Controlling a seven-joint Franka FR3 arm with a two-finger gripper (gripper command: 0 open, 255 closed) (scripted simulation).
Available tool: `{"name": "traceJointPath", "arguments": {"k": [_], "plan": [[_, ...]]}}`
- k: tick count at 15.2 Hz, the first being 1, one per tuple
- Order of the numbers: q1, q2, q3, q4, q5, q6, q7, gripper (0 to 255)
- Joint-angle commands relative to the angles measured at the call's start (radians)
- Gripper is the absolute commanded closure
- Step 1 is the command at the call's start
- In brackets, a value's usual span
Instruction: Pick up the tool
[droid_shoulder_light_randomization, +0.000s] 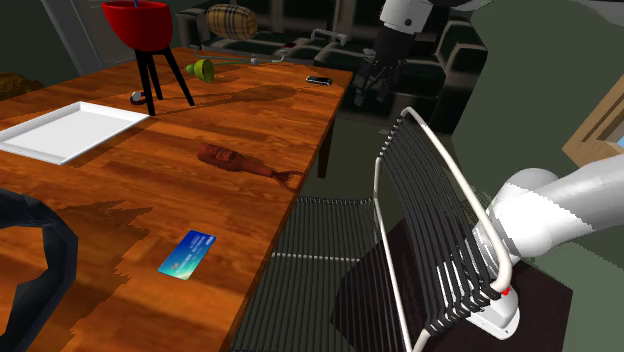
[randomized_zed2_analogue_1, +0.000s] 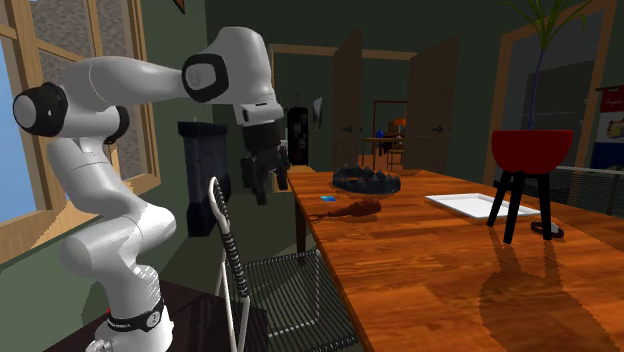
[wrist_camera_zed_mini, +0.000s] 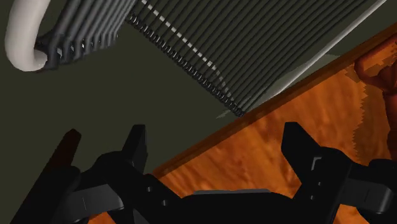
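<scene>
The tool (droid_shoulder_light_randomization: 233, 159) is a brown, carved-looking piece with a thin hooked end, lying flat on the wooden table (droid_shoulder_light_randomization: 150, 200) near its chair-side edge. It also lies on that table (randomized_zed2_analogue_1: 430, 260) in the second exterior view, where the tool (randomized_zed2_analogue_1: 352, 208) is close to the edge. My black gripper (droid_shoulder_light_randomization: 366, 88) hangs in the air off the table's edge, above a wire chair, well away from the tool. Seen from the side, the gripper (randomized_zed2_analogue_1: 258, 186) points down. In the wrist view the gripper (wrist_camera_zed_mini: 216, 156) is open with nothing between its fingers, and the tool (wrist_camera_zed_mini: 379, 60) sits ahead past one finger.
A wire chair (droid_shoulder_light_randomization: 440, 230) stands between the stand and the table. On the table are a blue card (droid_shoulder_light_randomization: 187, 253), a white tray (droid_shoulder_light_randomization: 65, 130), a red bowl on a black tripod (droid_shoulder_light_randomization: 145, 35), a small phone (droid_shoulder_light_randomization: 319, 80) and a dark ring-shaped thing (randomized_zed2_analogue_1: 366, 180).
</scene>
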Motion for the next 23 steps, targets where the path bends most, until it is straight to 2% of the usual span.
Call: {"name": "traceJointPath", "arguments": {"k": [1, 12, 23], "plan": [[0.021, 0.046, 0.025, 0.013, 0.013, 0.036, -0.005, 0], [0.117, 0.334, 0.16, 0.171, 0.032, 0.18, -0.028, 0], [0.213, 0.64, 0.29, 0.404, -0.044, 0.256, -0.017, 0]]}}
